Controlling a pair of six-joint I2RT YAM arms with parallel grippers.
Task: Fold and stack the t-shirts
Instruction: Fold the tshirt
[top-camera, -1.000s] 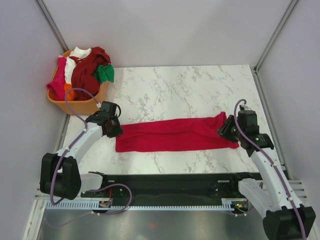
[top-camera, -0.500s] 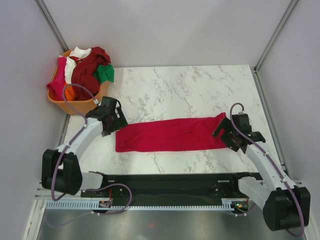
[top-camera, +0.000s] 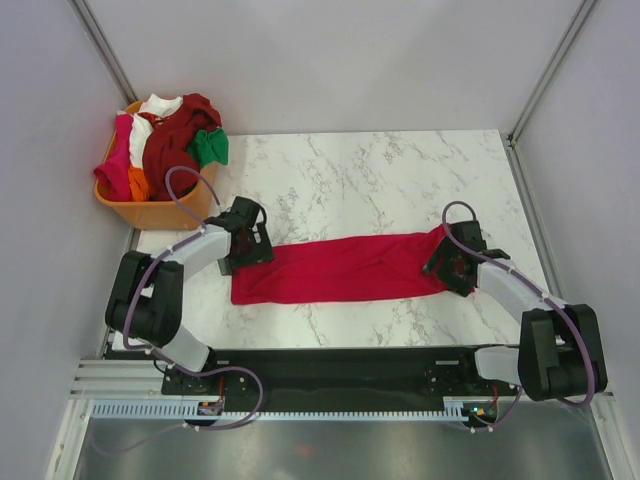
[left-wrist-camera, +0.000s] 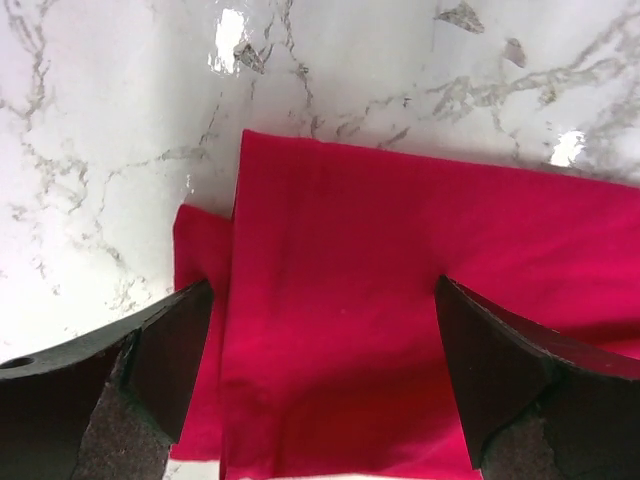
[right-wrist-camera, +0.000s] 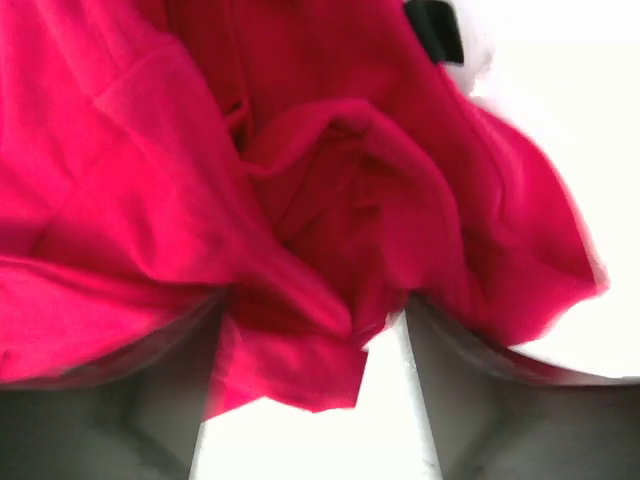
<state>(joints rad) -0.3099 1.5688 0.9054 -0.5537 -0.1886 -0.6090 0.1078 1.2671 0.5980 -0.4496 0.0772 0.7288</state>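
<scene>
A bright crimson t-shirt lies folded into a long flat strip across the middle of the marble table. My left gripper hovers over its left end, open. In the left wrist view the flat cloth spreads between the wide-apart fingers of that gripper, held by neither. My right gripper is at the shirt's bunched right end. In the blurred right wrist view the rumpled cloth lies between and over the spread fingers of the open gripper.
An orange basket at the table's far left corner holds a heap of other t-shirts in maroon, magenta, white, orange and green. Grey walls close in the table on three sides. A black rail runs along the near edge.
Both grippers have opened and let go of the crimson shirt's ends. The left one shifted right over the left end; both arms folded lower. The shirt stays in place.
</scene>
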